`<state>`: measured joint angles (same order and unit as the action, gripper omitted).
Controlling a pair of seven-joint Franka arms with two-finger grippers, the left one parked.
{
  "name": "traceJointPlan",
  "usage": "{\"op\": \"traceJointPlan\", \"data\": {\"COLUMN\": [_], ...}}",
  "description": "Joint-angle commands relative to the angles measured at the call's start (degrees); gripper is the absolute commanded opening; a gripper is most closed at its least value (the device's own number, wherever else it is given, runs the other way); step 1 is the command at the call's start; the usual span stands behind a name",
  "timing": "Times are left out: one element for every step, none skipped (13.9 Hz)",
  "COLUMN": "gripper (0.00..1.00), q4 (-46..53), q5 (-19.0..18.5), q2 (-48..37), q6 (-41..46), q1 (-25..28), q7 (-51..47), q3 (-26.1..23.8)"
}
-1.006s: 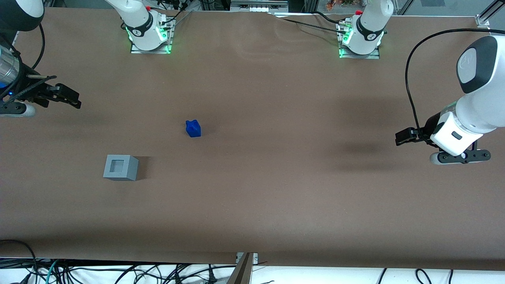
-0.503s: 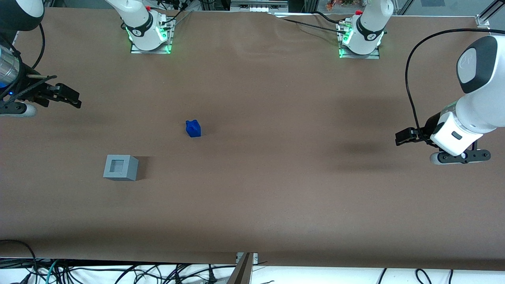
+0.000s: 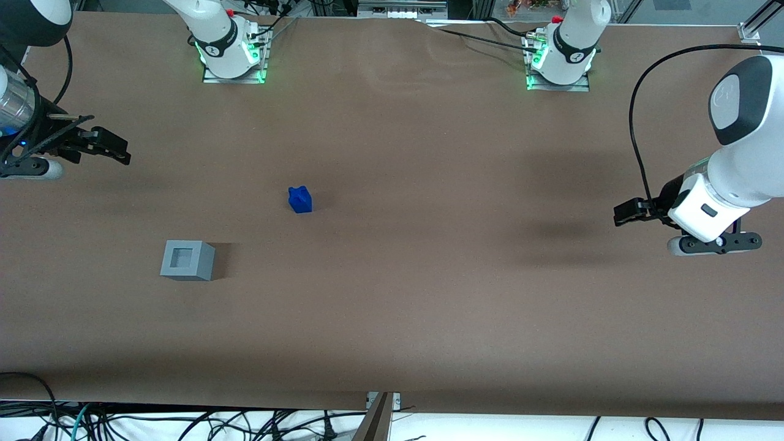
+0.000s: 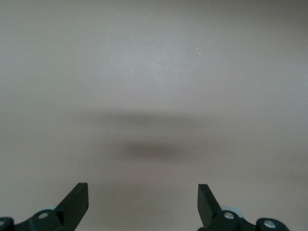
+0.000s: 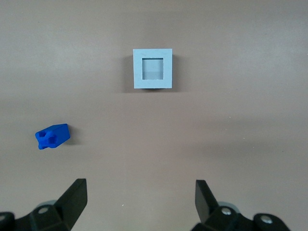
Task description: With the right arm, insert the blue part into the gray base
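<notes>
The blue part [image 3: 299, 199] lies on the brown table, near its middle; it also shows in the right wrist view [image 5: 52, 136]. The gray base [image 3: 187, 260] stands upright with its square recess facing up, nearer to the front camera than the blue part; it also shows in the right wrist view [image 5: 152, 69]. My right gripper [image 3: 116, 150] hangs above the table at the working arm's end, well apart from both. In the right wrist view the gripper [image 5: 139, 197] is open and empty, with bare table between its fingers.
Two arm bases with green lights [image 3: 233, 52] [image 3: 560, 58] stand at the table's edge farthest from the front camera. Cables [image 3: 184, 422] hang below the table's near edge.
My right gripper has barely moved. The blue part and gray base have not moved.
</notes>
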<state>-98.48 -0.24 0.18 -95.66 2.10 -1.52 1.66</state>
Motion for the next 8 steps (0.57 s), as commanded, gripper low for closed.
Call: {"op": "traceJointPlan", "data": {"gripper": [1.00, 1.00, 1.00, 1.00, 0.99, 1.00, 0.99, 1.00], "q4": [1.27, 1.19, 1.10, 1.10, 1.10, 1.10, 1.18, 1.18], "q5": [0.24, 0.24, 0.24, 0.24, 0.24, 0.33, 0.24, 0.24], "q2": [0.26, 0.26, 0.26, 0.26, 0.26, 0.61, 1.04, 1.31], "q6": [1.36, 1.36, 1.36, 1.36, 1.44, 1.45, 1.45, 0.92], "q1": [0.01, 0.01, 0.01, 0.01, 0.01, -0.08, 0.01, -0.08], "q7": [-0.67, -0.76, -0.67, -0.76, -0.41, 0.37, 0.12, 0.03], "q3": [-0.16, -0.16, -0.16, -0.25, -0.17, -0.16, -0.16, -0.08]}}
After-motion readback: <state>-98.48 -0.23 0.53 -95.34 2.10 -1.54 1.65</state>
